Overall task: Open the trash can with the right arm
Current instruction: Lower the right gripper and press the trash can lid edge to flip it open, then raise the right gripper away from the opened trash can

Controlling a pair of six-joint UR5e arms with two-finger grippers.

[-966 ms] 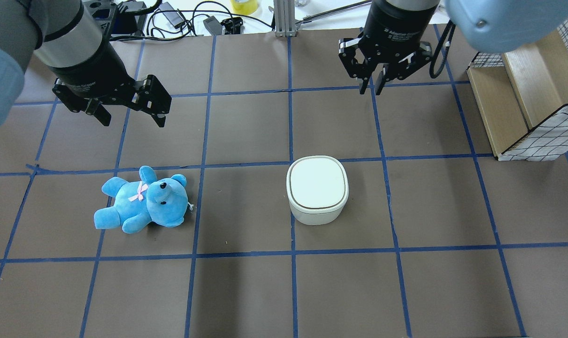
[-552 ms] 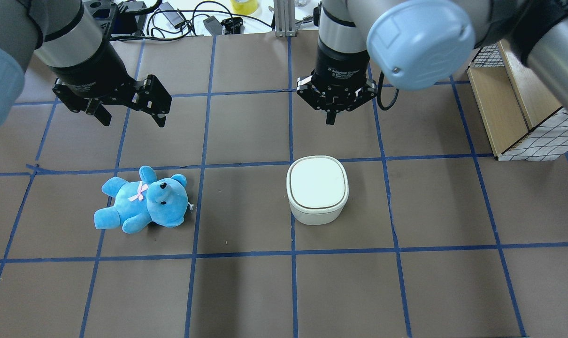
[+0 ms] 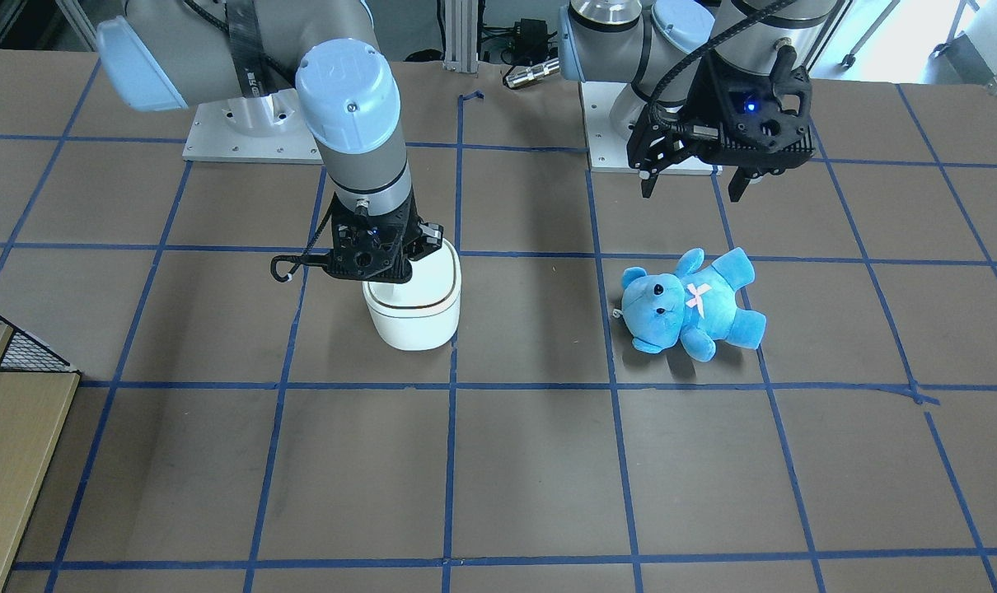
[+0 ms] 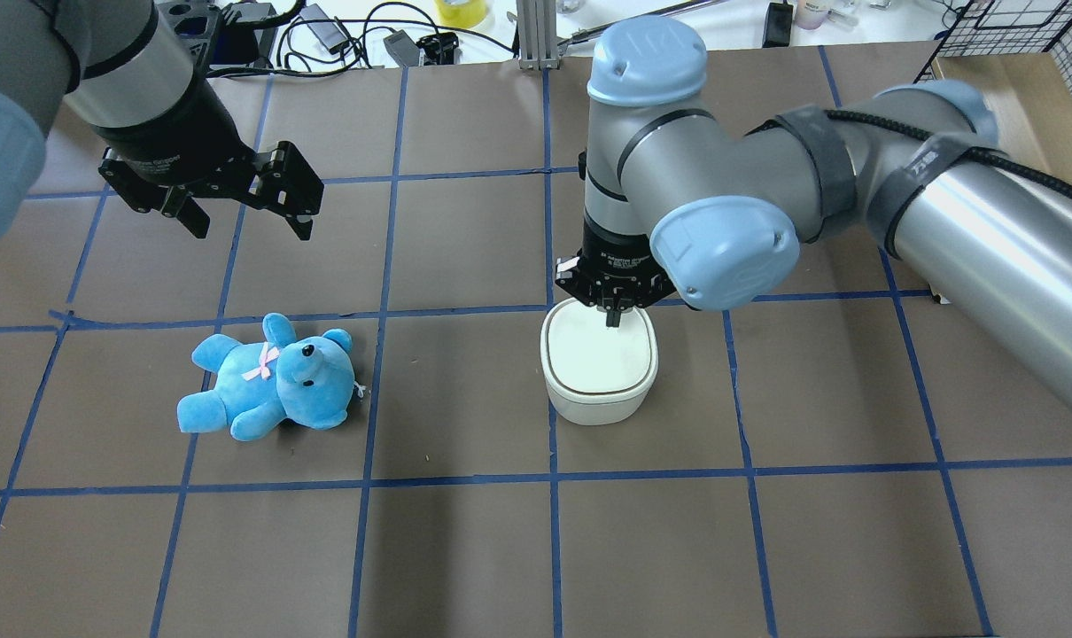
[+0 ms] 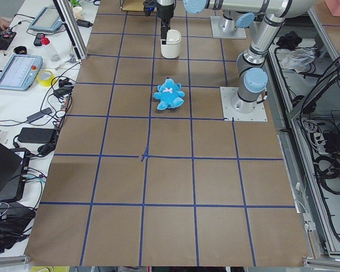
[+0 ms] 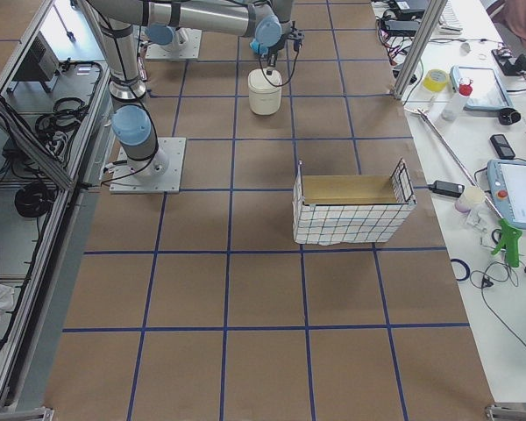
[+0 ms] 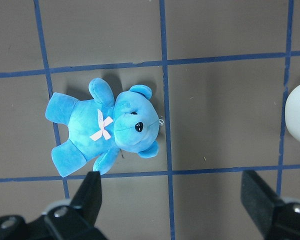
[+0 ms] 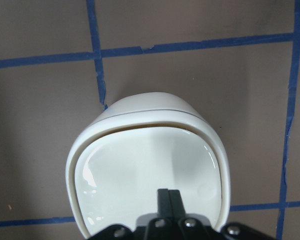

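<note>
The white trash can [image 4: 600, 377] stands mid-table, also in the front view [image 3: 416, 317] and the right wrist view [image 8: 150, 165]. My right gripper [image 4: 615, 316] is shut and empty. It points straight down, with its tips on or just above the lid near the lid's far edge. It also shows in the front view [image 3: 387, 276] and the right wrist view [image 8: 168, 196]. A thin beige gap shows along one lid edge in the right wrist view. My left gripper [image 4: 244, 217] is open and empty, hovering beyond the teddy.
A blue teddy bear [image 4: 270, 377] lies left of the can, also in the left wrist view [image 7: 105, 127]. A wire-mesh box with wooden boards [image 4: 1014, 80] stands at the far right. Cables and a tape roll [image 4: 461, 11] lie past the far edge.
My right arm swung left and down from the far right to the trash can's lid, and its gripper closed. The left arm, teddy and can have not moved.
</note>
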